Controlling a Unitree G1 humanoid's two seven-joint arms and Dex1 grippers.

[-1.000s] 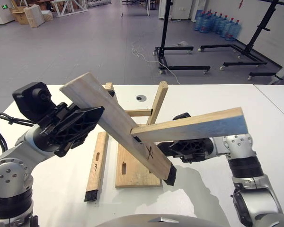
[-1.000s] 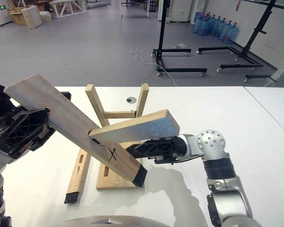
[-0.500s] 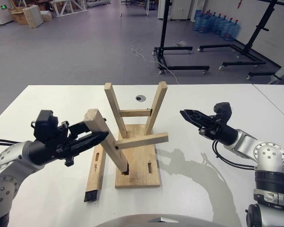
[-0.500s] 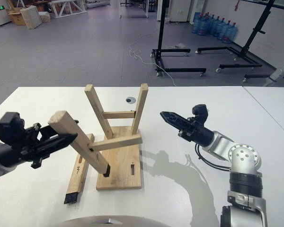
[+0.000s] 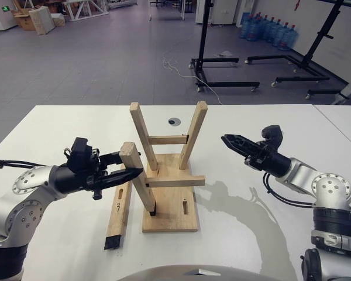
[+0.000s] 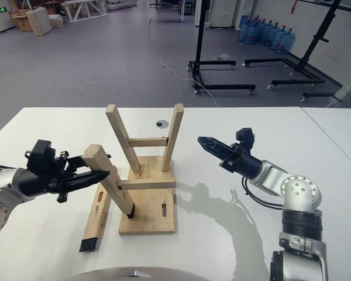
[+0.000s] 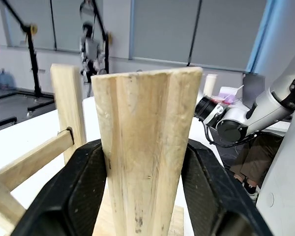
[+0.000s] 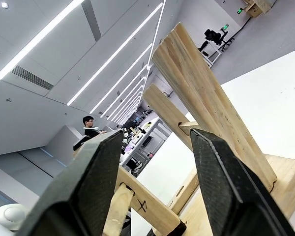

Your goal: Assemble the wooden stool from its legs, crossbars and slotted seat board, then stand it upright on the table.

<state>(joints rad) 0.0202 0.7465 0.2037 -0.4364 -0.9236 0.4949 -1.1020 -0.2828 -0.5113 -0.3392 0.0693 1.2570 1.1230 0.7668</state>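
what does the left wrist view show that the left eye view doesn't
Left wrist view adds the left gripper's fingers pressing both sides of the held leg's top end. Left eye view adds the spare leg lying flat beside the seat board, and the held leg's foot resting on that board. Both share the held leg, an upright leg with its crossbar, and the right arm.

My left hand (image 5: 136,173) and right hand (image 5: 226,139) are black; the leg (image 5: 141,195) is pale wood, black-footed; the seat board (image 5: 176,215) pale wood; the table (image 5: 251,234) white.
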